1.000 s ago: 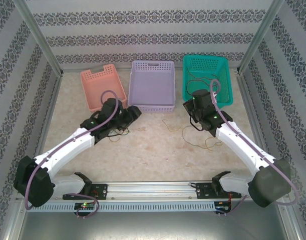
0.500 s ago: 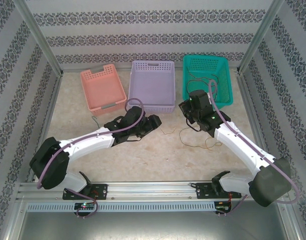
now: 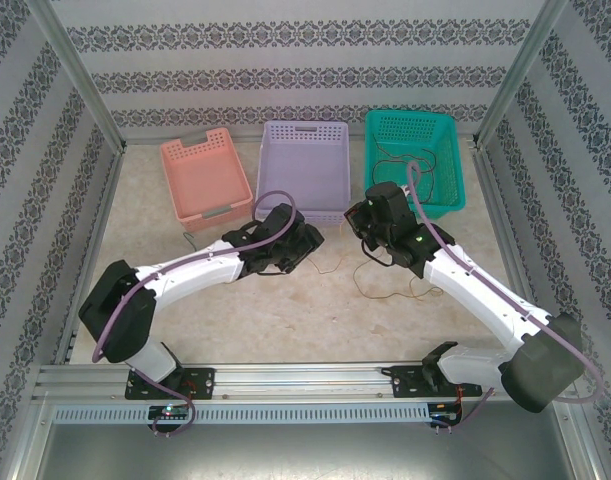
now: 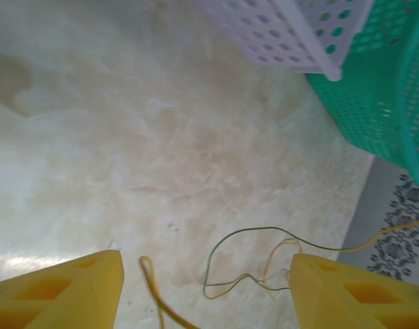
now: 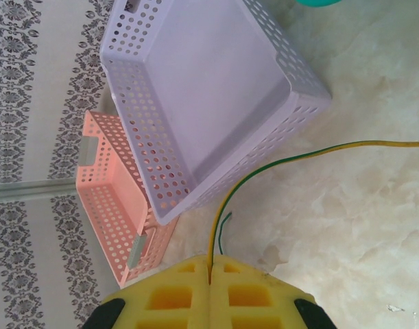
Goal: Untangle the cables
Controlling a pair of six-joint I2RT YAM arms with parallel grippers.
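A: Step in hand?
B: Separating strands. The right gripper point(image 5: 210, 269) is pinched shut on the yellow-green cable point(image 5: 319, 148); the left gripper point(image 4: 206, 281) is open, empty, above loose cables point(image 4: 257, 229) on the bench point(image 4: 161, 137).
A: Next?
B: Prob. lower left, clamp one loop w/o snagging others — then draw apart.

The top view looks down from high behind the arm bases over the whole table point(image 3: 305, 320). The left wrist view looks past the left gripper point(image 4: 206, 267), low over the tabletop. The right wrist view looks past the right gripper point(image 5: 210, 267) from farther off. Both catch the lilac basket point(image 4: 284, 34).
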